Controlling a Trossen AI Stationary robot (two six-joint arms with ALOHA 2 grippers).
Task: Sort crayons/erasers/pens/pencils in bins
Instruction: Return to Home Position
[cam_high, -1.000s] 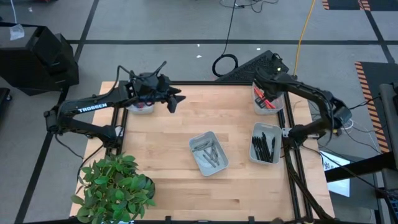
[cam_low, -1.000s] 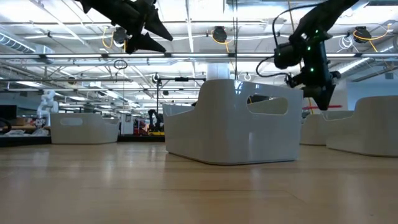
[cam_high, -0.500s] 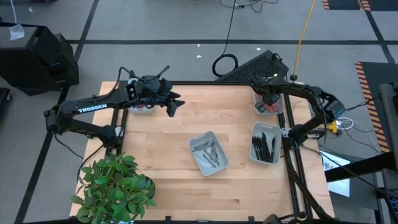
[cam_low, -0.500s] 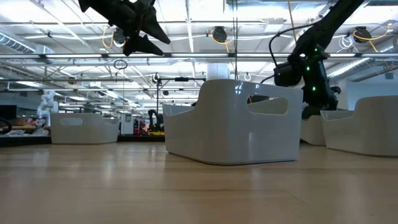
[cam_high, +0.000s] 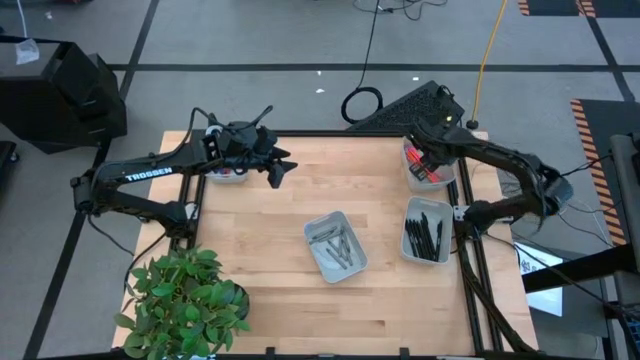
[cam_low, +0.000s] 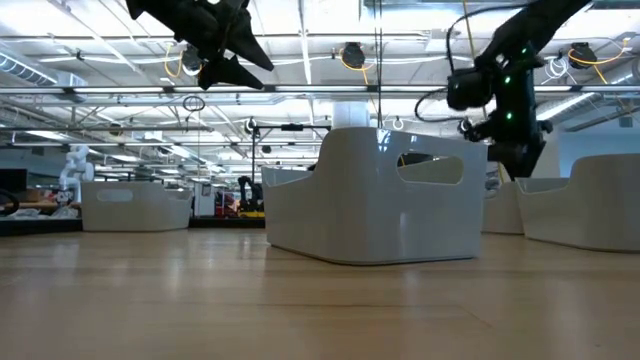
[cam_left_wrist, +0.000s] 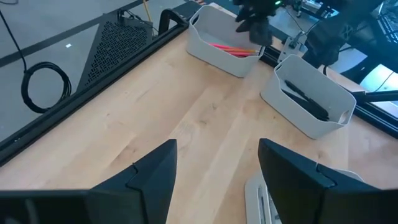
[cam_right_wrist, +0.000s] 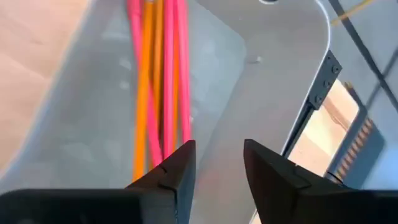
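The right gripper (cam_right_wrist: 216, 163) is held over the far right bin (cam_high: 412, 174), fingers apart and empty. Pink and orange pencils (cam_right_wrist: 158, 74) are seen lying inside that bin. The left gripper (cam_high: 279, 166) is held wide and empty above the table's (cam_high: 260, 250) far left side.

Grey floor (cam_high: 280, 40), potted plant (cam_high: 185, 300) on table
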